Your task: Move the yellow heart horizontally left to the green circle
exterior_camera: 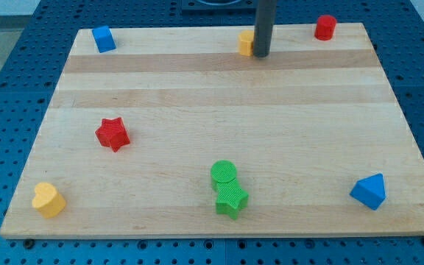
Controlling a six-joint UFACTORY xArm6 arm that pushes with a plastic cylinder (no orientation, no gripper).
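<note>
In the camera view, my tip [261, 54] stands near the top edge of the wooden board [219, 125], a little right of the board's middle, at the end of a straight dark rod that comes down from the view's top; there are no jaws here to spread or press together, only this plain rod end, and it pinches nothing. Just to the left of my tip, touching or nearly touching the rod, sits a yellow hexagon [246, 43], and the rod covers part of it. The yellow heart [48, 199] lies far from my tip, well down and to the view's left, close to the board's lower left corner. The green circle [224, 174] lies well below my tip and slightly to its left, near the bottom edge, and the green star [231, 199] touches it on its lower side. The yellow heart and the green circle are well apart, the heart sitting to the circle's left and somewhat lower. A red star [112, 134] is down and to the left of my tip, between it and the heart. A blue block [104, 39] sits far left of my tip at the top left corner, a red cylinder [325, 27] just to its right near the top right corner, and a blue triangular block [369, 191] far down to its right.
</note>
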